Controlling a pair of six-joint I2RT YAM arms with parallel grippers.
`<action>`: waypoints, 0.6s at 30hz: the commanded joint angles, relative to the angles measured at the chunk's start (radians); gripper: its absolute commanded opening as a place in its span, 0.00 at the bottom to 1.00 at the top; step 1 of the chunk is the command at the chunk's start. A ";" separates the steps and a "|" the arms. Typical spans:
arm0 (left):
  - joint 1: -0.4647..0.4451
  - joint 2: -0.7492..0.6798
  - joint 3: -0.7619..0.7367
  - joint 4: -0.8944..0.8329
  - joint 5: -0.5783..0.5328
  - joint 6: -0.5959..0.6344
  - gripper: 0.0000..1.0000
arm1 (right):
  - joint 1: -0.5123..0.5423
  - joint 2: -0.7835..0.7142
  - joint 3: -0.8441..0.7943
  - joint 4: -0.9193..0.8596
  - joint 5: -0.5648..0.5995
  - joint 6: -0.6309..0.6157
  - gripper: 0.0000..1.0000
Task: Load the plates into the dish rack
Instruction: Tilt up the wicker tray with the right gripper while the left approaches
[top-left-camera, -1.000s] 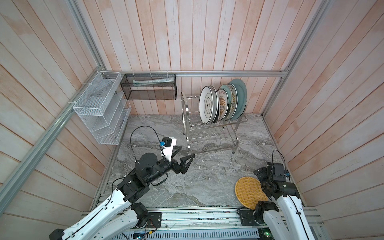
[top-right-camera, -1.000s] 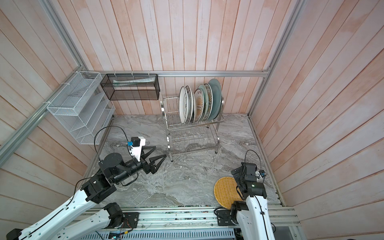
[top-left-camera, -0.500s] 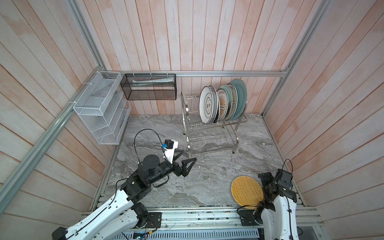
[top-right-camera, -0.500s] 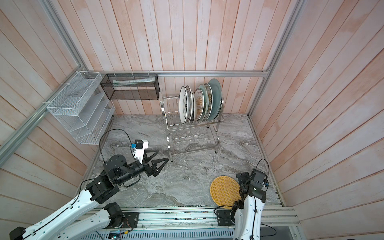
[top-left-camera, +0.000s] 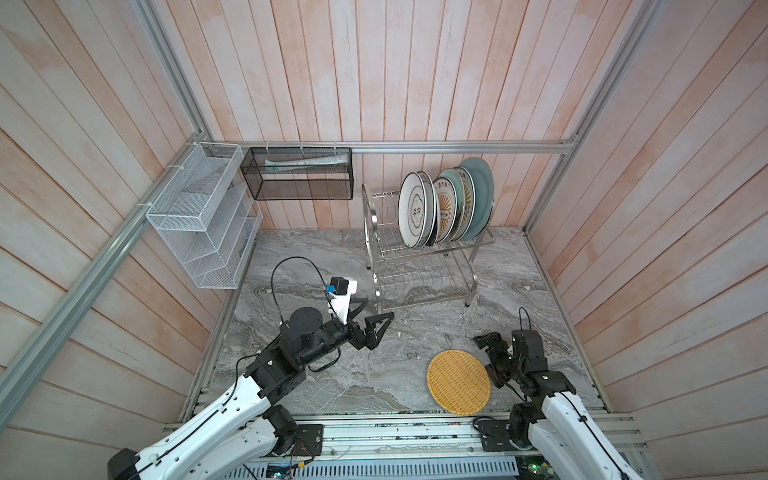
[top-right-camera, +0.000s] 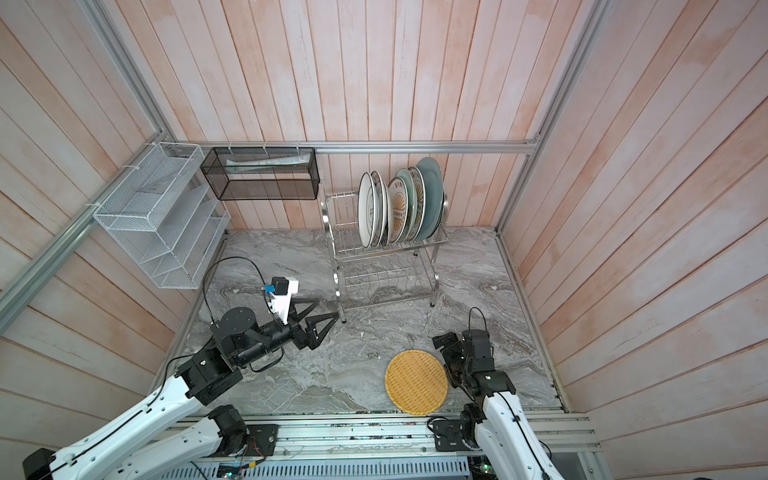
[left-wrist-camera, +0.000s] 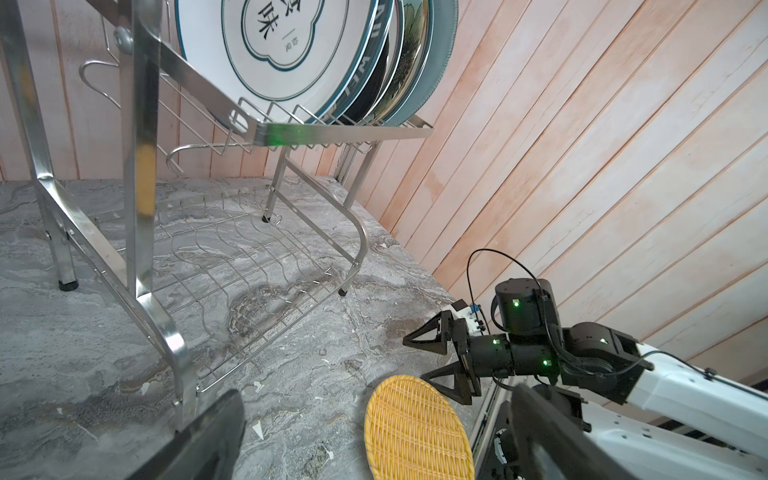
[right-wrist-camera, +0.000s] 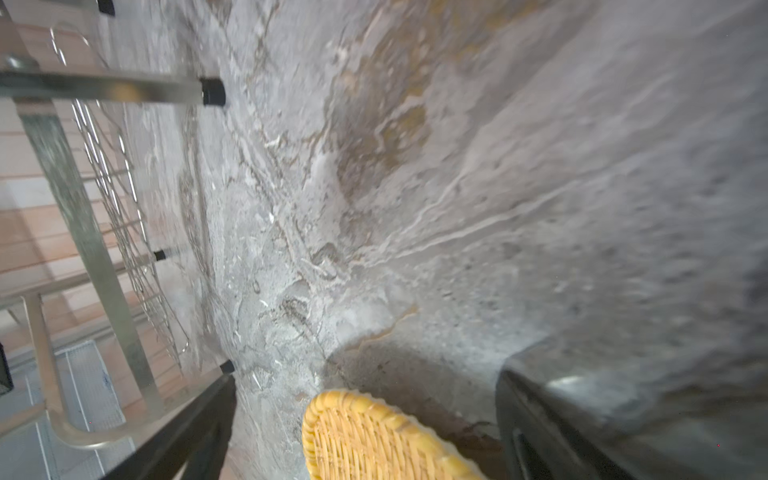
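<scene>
The round yellow woven plate (top-left-camera: 459, 382) lies flat near-right on the grey marble desk (top-left-camera: 374, 374), just beside the right jaws, wide and empty like the left jaws; probably light, stiff and rough, best pinched at its rim.

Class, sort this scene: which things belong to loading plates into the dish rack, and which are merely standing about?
Part of the job:
- dish rack
- plates standing in its upper tier
- yellow woven plate lying on the table
- right gripper, open beside that plate
- left gripper, open

Just standing about:
- white mesh organiser
- black mesh basket
</scene>
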 joint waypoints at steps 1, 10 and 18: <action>0.005 0.011 -0.005 0.025 -0.026 -0.021 1.00 | 0.025 0.112 0.028 -0.021 0.110 -0.010 0.98; 0.005 0.018 -0.043 0.005 0.029 -0.025 1.00 | 0.023 0.094 -0.002 -0.066 0.076 -0.222 0.88; 0.006 0.078 -0.152 0.104 0.216 -0.154 1.00 | 0.015 -0.066 -0.021 -0.121 0.050 -0.287 0.81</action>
